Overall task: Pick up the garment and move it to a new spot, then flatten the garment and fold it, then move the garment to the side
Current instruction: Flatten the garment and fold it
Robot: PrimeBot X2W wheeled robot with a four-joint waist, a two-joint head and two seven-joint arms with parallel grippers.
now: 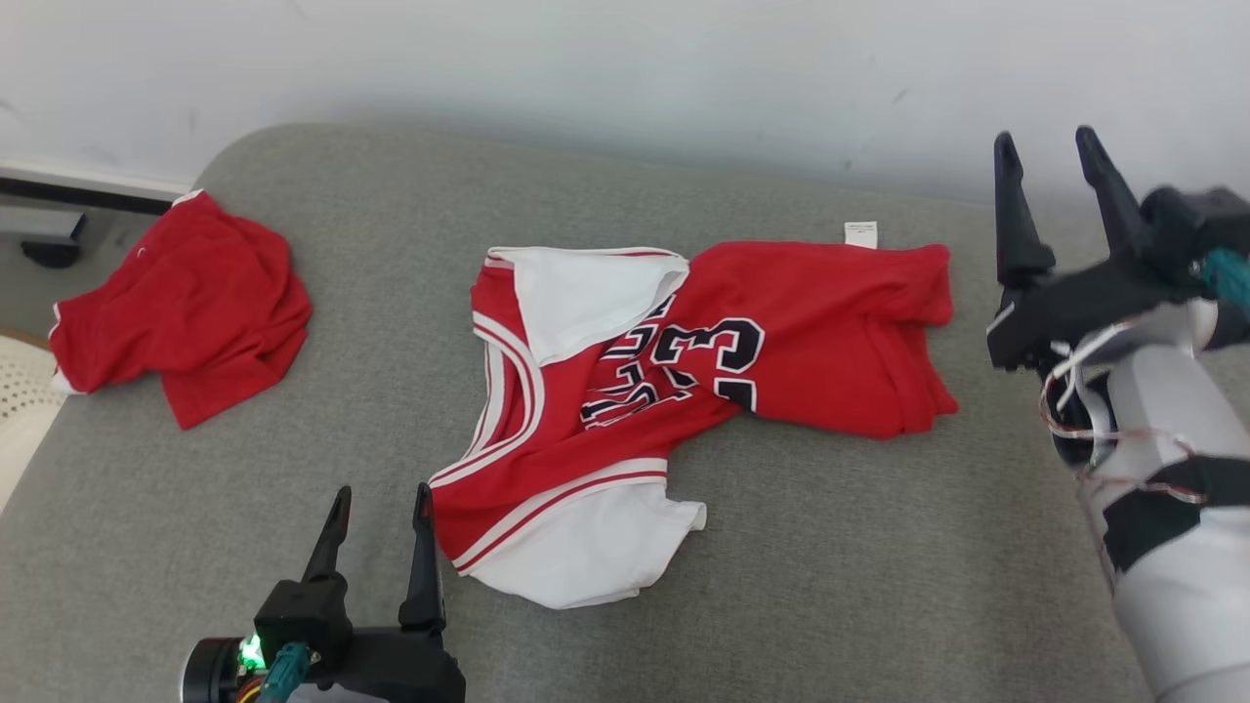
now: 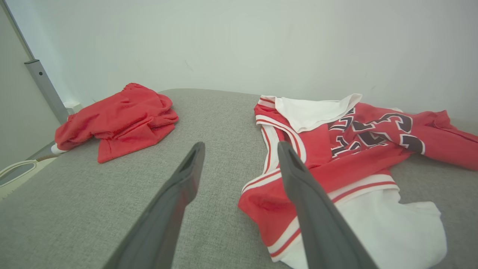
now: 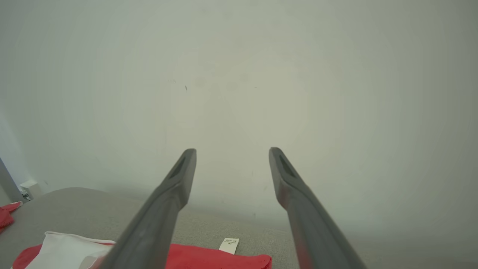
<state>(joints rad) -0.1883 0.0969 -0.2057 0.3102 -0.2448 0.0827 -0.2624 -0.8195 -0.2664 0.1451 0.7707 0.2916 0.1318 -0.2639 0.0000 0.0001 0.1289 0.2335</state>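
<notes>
A red basketball jersey (image 1: 684,391) with white trim, white lining and dark numbers lies crumpled in the middle of the grey cushion (image 1: 830,586); the garment (image 2: 336,149) fills the right half of the left wrist view. My left gripper (image 1: 381,508) stands open at the lower left, its right finger just beside the jersey's near-left corner, nothing between its fingers. My right gripper (image 1: 1050,156) is open, raised off the cushion to the right of the jersey, and holds nothing. In the right wrist view the open fingers (image 3: 295,194) point at the wall, with the jersey's edge (image 3: 209,257) and label below.
A second red garment (image 1: 186,303) lies bunched at the cushion's far-left corner, also the red heap (image 2: 119,119) in the left wrist view. A pale wall (image 1: 625,68) runs behind the cushion. A white perforated object (image 1: 20,400) sits off the left edge.
</notes>
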